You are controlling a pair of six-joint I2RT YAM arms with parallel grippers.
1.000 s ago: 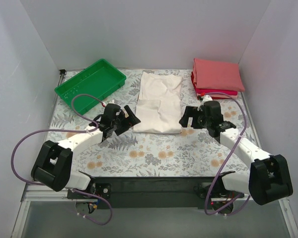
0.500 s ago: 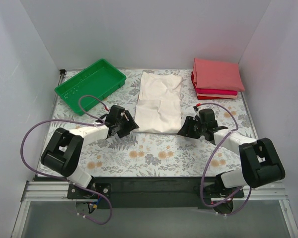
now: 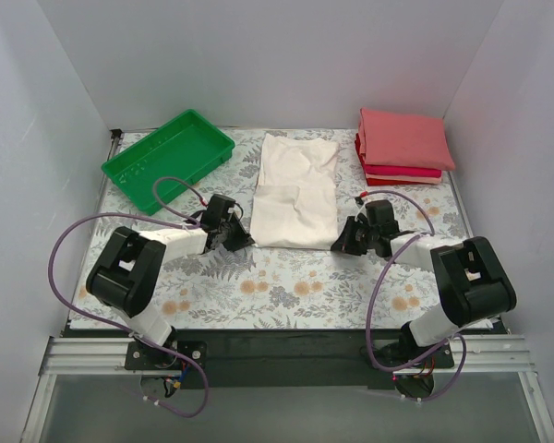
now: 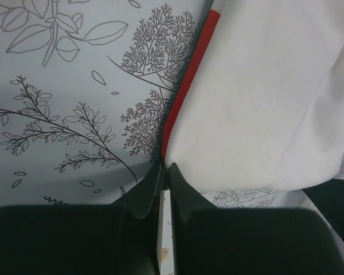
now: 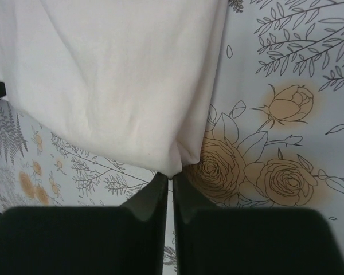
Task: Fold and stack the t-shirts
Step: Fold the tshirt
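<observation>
Both jaws, nearly closed, pinch near corners of the white t-shirt.

Table: flat top covered by a pale sheet printed with grey ferns and orange roses. Far-left corner: green rectangular plastic tray, set askew to the table edges. Centre, toward the back: white cloth t-shirt, folded into a long rectangle and lying flat on the sheet. Far-right corner: stack of folded t-shirts, salmon-pink on top, red beneath, with a pale pink layer above the lowest; only a thin edge shows.
</observation>
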